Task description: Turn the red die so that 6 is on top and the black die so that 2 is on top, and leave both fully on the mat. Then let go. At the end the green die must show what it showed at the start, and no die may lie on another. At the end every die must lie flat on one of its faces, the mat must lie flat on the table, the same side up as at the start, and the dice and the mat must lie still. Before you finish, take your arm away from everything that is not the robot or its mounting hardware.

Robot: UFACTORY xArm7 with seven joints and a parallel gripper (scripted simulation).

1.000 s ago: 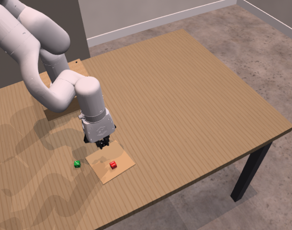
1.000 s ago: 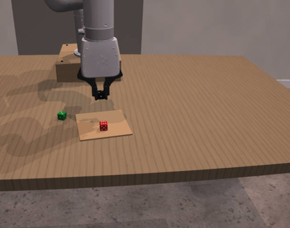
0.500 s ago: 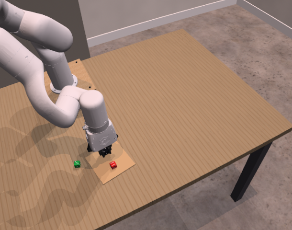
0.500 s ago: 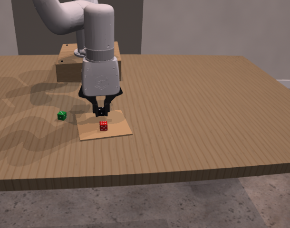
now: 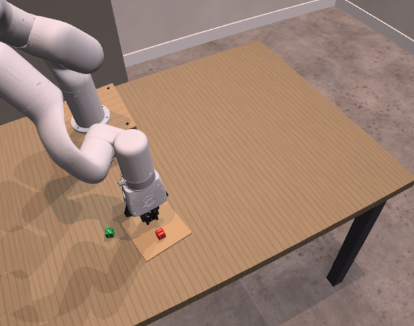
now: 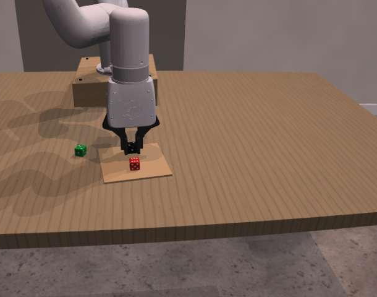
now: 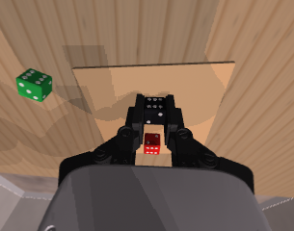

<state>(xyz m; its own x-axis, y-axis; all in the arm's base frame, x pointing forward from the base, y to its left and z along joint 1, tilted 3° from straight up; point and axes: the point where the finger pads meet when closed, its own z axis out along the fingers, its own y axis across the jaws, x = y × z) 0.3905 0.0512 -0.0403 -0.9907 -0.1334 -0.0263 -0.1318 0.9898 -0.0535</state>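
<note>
My gripper (image 5: 150,218) (image 6: 132,150) (image 7: 154,105) points down and is shut on the black die (image 6: 132,147) (image 7: 154,116). It holds the die over the robot-side half of the mat, seemingly a little above it. The die's 2 faces up, its 6 faces the robot base, and its 1 shows in the exterior view. The red die (image 5: 160,233) (image 6: 134,164) (image 7: 151,144) lies flat on the mat (image 5: 147,250) (image 6: 115,176) (image 7: 108,82) with 6 on top. The green die (image 5: 109,232) (image 6: 80,150) (image 7: 35,85) lies on the table left of the mat with 2 on top.
The wooden table (image 5: 252,140) (image 6: 246,143) bears the flat mat. The robot's base block (image 5: 117,101) (image 6: 89,94) stands at the back. The table's front edge (image 6: 214,231) lies beyond the mat, away from the base.
</note>
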